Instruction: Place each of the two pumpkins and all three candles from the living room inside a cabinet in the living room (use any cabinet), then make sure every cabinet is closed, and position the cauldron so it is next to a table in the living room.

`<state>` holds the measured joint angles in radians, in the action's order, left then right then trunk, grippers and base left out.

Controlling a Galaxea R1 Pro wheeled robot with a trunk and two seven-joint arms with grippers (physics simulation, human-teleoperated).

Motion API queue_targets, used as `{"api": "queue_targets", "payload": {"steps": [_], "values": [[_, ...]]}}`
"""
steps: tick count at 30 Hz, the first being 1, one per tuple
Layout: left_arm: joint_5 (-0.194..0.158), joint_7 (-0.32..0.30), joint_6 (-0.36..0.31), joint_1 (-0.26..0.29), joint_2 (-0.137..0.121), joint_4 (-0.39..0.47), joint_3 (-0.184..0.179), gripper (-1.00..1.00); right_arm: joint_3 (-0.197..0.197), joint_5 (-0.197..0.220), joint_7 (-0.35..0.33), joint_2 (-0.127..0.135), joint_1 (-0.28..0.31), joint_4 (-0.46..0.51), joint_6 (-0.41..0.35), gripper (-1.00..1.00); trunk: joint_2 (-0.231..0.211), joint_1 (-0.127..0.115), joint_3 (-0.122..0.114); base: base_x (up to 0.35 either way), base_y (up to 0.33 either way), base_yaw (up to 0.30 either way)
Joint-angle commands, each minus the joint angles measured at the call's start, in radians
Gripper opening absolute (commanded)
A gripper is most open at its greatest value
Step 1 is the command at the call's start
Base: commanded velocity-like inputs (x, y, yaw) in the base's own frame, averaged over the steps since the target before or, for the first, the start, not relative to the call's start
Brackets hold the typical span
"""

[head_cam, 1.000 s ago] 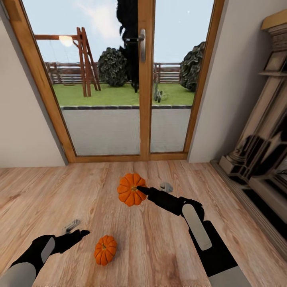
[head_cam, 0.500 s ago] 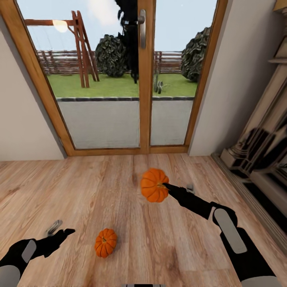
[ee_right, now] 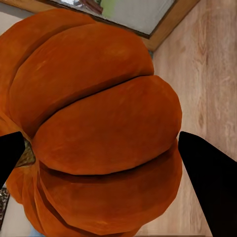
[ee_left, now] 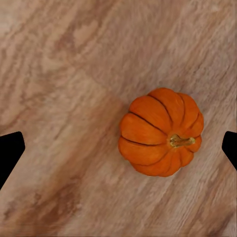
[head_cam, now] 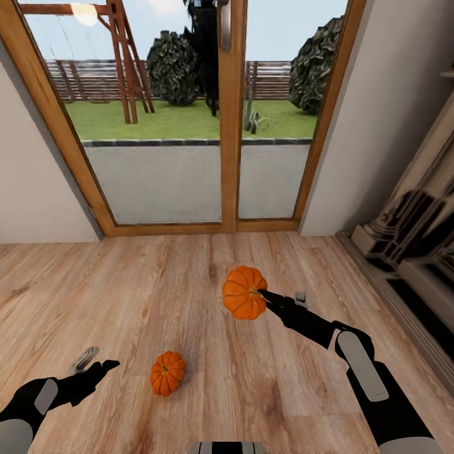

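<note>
My right gripper [head_cam: 260, 295] is shut on one orange ribbed pumpkin [head_cam: 244, 301] and holds it above the wooden floor. Up close, that pumpkin [ee_right: 98, 128] sits between the two dark fingertips [ee_right: 202, 173]. The second pumpkin [head_cam: 167, 372] rests on the floor in front of me, stem up. My left gripper [head_cam: 94, 364] hovers open to its left. In the left wrist view the floor pumpkin [ee_left: 160, 132] lies below the wide-apart fingertips [ee_left: 11, 150]. The candles, cabinet, table and cauldron are out of view.
Glass patio doors in a wooden frame [head_cam: 230, 126] stand straight ahead, with a garden behind them. A pale stone fireplace surround [head_cam: 410, 239] runs along the right wall. Plain walls flank the doors, and wooden floor [head_cam: 126, 296] stretches around both pumpkins.
My right gripper has carried its pumpkin to the right. The left gripper has drawn back to the left, away from the floor pumpkin. The head view has tilted, shifting the doors upward.
</note>
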<state>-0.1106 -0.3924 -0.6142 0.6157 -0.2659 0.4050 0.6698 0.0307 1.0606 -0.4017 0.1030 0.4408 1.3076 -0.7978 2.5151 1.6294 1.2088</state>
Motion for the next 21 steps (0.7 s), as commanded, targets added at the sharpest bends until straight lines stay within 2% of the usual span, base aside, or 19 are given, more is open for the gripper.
{"api": "queue_targets", "payload": {"steps": [1,5,8,12,21], "values": [[-0.024,0.000,-0.002,0.003,-0.001,0.000,0.000,1.00,0.001,0.003,0.003,-0.001,0.000,0.001,0.000,-1.00,0.000,0.000,0.004,0.000,0.000,0.000],[-0.134,0.006,0.002,0.007,-0.002,-0.003,-0.003,1.00,0.000,0.003,0.003,-0.011,0.000,0.001,0.000,-1.00,0.001,0.002,0.019,0.000,0.000,0.000],[-0.169,0.009,0.002,0.008,0.000,-0.004,-0.005,1.00,0.000,0.002,0.004,-0.016,0.000,0.001,0.001,-1.00,0.002,0.004,0.031,0.000,0.000,0.000],[-0.184,0.009,0.003,0.009,0.001,-0.004,-0.006,1.00,0.001,0.002,0.004,-0.018,0.000,0.001,0.001,-1.00,0.003,0.005,0.047,0.000,0.000,0.000],[-0.187,0.002,0.005,0.009,0.005,-0.005,-0.006,1.00,0.001,0.007,0.001,-0.018,0.000,0.001,-0.009,-1.00,0.005,0.009,0.081,0.000,0.000,0.000]]}}
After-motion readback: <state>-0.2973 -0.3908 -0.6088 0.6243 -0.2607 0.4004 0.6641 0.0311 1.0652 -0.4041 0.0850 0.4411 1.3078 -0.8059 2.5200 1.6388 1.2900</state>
